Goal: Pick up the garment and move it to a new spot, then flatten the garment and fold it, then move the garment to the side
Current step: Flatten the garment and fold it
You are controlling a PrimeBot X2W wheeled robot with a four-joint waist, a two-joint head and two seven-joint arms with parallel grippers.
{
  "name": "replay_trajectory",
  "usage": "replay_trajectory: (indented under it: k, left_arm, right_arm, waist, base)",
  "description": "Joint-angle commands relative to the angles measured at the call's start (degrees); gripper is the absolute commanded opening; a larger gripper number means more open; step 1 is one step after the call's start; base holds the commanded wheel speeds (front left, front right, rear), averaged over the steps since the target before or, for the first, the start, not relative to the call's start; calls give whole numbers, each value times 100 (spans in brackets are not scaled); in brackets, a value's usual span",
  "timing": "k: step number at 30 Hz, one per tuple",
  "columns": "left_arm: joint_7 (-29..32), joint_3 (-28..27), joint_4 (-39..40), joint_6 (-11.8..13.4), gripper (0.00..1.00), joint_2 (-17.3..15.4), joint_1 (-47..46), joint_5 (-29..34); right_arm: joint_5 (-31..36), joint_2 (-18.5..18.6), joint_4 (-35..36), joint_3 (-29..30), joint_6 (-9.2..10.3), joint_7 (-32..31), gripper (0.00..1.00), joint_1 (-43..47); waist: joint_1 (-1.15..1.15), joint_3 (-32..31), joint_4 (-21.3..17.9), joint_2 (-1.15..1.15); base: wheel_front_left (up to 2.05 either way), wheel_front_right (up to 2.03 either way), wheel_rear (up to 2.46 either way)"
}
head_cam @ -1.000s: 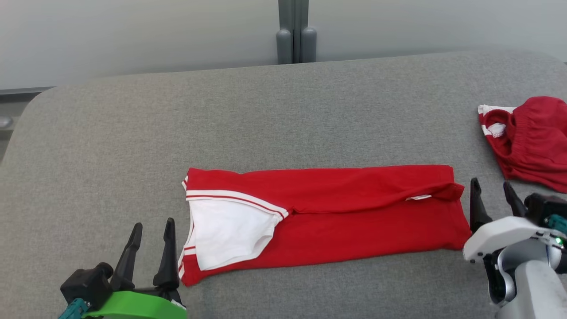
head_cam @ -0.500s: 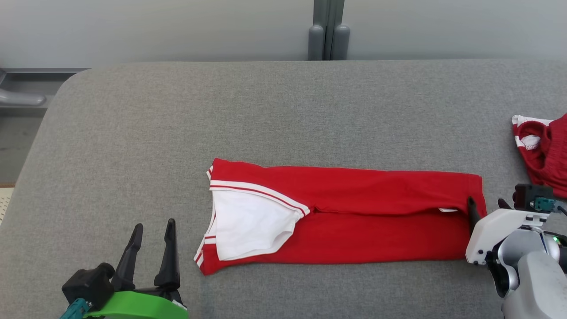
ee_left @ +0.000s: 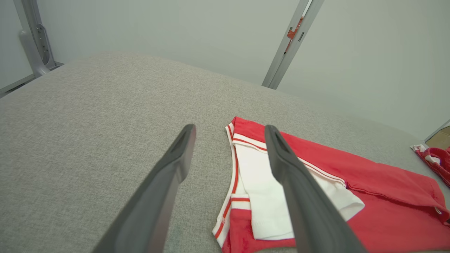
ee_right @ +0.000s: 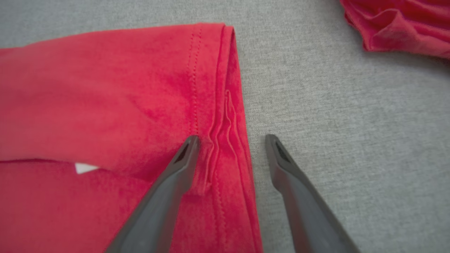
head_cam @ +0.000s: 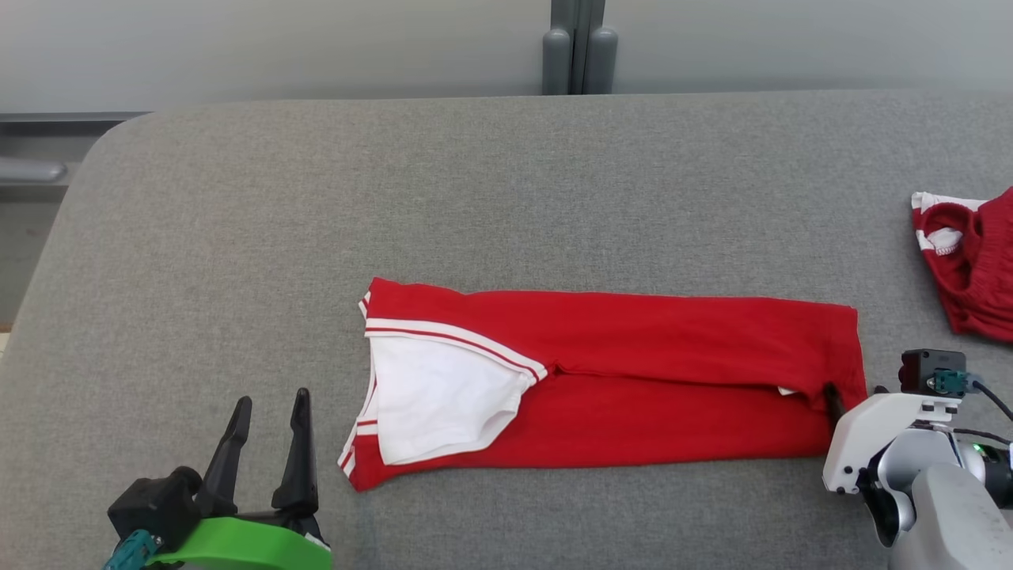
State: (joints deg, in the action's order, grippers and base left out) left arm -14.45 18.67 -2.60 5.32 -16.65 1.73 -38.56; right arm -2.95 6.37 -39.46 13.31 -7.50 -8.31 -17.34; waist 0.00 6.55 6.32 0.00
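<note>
The left gripper [head_cam: 271, 402] sat at the near left, its two dark fingers parted and pointing toward the far side. The right gripper [head_cam: 855, 389] sat at the near right, pitched downward, fingers parted, ahead of its pale forearm [head_cam: 946, 507].

A lab-like test bay: grey padded table [head_cam: 506, 198] backed by bare pale panels [head_cam: 277, 47] and a metal post [head_cam: 574, 43].

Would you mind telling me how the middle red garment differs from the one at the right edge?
The middle garment lies folded flat in a long strip; the right-edge garment sits bunched. The middle garment shows a white panel; the right-edge garment only white trim. Both are red.
</note>
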Motion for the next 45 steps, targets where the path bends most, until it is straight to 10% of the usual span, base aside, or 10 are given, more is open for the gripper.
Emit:
replay_trajectory:
  k: [1,3,25,45]
  left_arm:
    - [-9,-9,-25,32,100,-41,-100,64]
    - [-11,-10,-35,43,100,-51,-129,76]
    - [-25,10,-108,236,100,-190,-43,326]
    - [-11,189,-256,87,100,-62,-266,261]
  right_arm:
    - [-14,-7,-161,-67,3,-49,33,-13]
    - [-30,-13,-285,-124,3,-19,0,-91]
    - [-553,344,505,63,7,480,0,158]
    - [-2114,-332,2947,-2391,2,-203,0,492]
  waist:
    - [0,17,-18,0]
    - [0,22,-38,0]
    - [0,-228,-665,0]
    - [0,-263,-143,0]
  base:
    - [0,0,0]
    - [0,0,0]
    - [0,0,0]
    - [0,0,0]
